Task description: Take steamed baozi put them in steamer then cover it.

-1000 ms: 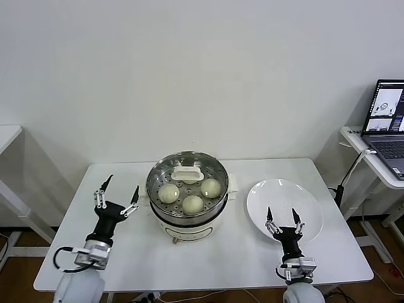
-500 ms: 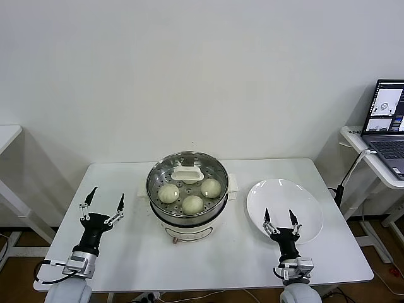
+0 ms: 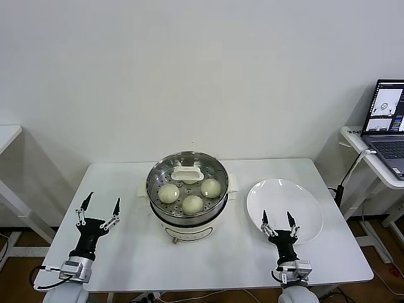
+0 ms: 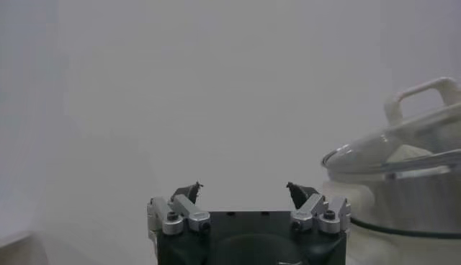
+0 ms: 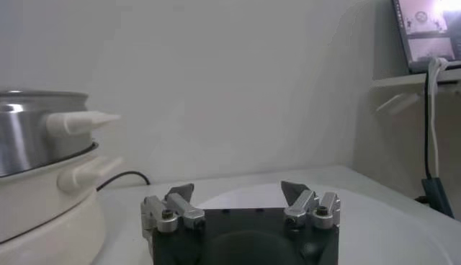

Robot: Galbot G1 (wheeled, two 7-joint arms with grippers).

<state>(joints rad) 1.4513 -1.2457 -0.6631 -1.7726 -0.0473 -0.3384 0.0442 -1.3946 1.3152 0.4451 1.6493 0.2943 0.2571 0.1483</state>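
On the white desk (image 3: 126,252), the clear glass cover (image 3: 187,180) sits on the shiny steel steamer (image 3: 187,218) mid-desk, the cream baozi (image 3: 192,203) inside. The left gripper (image 3: 98,211), spread and empty, has drawn back toward the near-left corner; the right gripper (image 3: 278,223) hangs spread near the front edge, so the task looks done.

My gripper (image 5: 244,198): fingers spread wide, held nothing
Plate (image 5: 374,209): white, lay just beyond my fingertips
Steamer (image 5: 32,133): steel, sat on white base
Laptop (image 5: 432,29): on side desk
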